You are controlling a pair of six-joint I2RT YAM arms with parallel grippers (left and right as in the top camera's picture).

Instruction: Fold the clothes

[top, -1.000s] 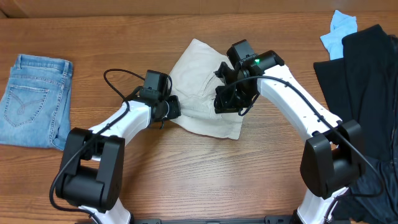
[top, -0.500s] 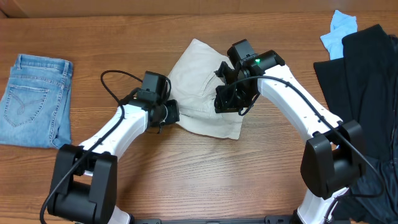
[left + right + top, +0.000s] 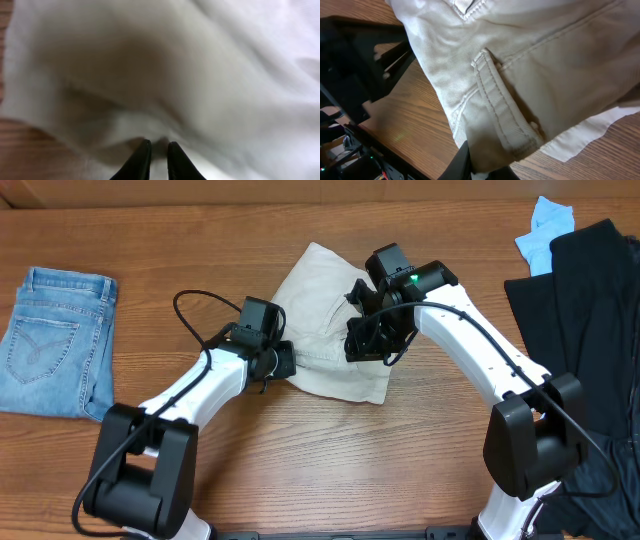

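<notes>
While my left gripper [image 3: 159, 151] is pinched almost closed on a pucker of cloth at the lower left edge of the khaki shorts [image 3: 325, 310], my right gripper [image 3: 482, 169] is clamped on a stitched edge at their right side. The shorts lie bunched at the centre of the table [image 3: 330, 450], lower hem flat on the wood, with bare wood open on the near side between both arms. Folded jeans [image 3: 55, 340] lie well apart at the left edge, while a black garment [image 3: 590, 320] and a light blue one [image 3: 548, 225] occupy the right edge.
</notes>
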